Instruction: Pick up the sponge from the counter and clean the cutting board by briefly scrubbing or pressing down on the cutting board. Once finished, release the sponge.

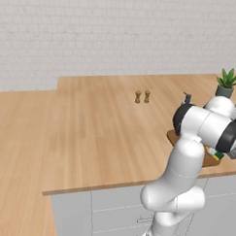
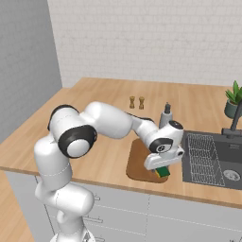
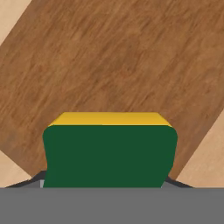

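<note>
With the small green-and-yellow rectangular sponge (image 3: 109,151) clamped between its jaws, the two-finger gripper (image 2: 163,169) sits low over the flat reddish-brown wooden cutting board (image 2: 139,163), near the board's front right corner beside the dark sink (image 2: 212,160). Yellow layer faces the board in the hand view, apparently so it can press down. Whether it touches the board I cannot tell. Board lies on the light tan plank-grained counter (image 1: 100,124), salt and pepper shakers (image 1: 142,96) close together behind

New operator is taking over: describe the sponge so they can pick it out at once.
Start at the sink set into the counter; just left of it lies the reddish-brown cutting board. Over the board's near right corner, under the gripper, is the sponge: a small block, dark green with a yellow layer, the one such thing there.
</note>
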Motion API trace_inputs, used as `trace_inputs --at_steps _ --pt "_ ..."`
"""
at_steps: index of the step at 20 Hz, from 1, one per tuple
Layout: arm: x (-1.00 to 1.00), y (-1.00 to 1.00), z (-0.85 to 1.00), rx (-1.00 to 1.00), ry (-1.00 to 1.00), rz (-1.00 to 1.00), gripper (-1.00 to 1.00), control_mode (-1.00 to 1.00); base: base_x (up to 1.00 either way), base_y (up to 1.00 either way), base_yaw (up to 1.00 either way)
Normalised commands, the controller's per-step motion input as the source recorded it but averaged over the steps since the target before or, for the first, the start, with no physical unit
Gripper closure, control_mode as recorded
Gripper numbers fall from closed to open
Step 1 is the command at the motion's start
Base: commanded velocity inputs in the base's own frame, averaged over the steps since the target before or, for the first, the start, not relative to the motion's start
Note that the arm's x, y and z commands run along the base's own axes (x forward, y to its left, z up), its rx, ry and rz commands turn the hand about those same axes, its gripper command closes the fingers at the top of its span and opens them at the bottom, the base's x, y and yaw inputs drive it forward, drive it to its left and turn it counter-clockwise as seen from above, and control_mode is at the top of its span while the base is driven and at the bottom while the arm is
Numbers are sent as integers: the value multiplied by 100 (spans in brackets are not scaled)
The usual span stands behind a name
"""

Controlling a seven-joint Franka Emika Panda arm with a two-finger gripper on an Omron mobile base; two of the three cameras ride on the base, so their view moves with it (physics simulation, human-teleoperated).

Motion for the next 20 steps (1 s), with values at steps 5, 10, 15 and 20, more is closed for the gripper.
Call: trace_inputs --at_steps 5,10,15,20 --pt "-36 26 0 10 0 0 100 -100 0 0 0" --pt "-52 46 -1 11 1 0 100 -100 0 0 0" --pt "-36 55 0 3 -1 0 100 -100 0 0 0" --pt "-3 46 0 0 -8 0 100 -100 0 0 0"
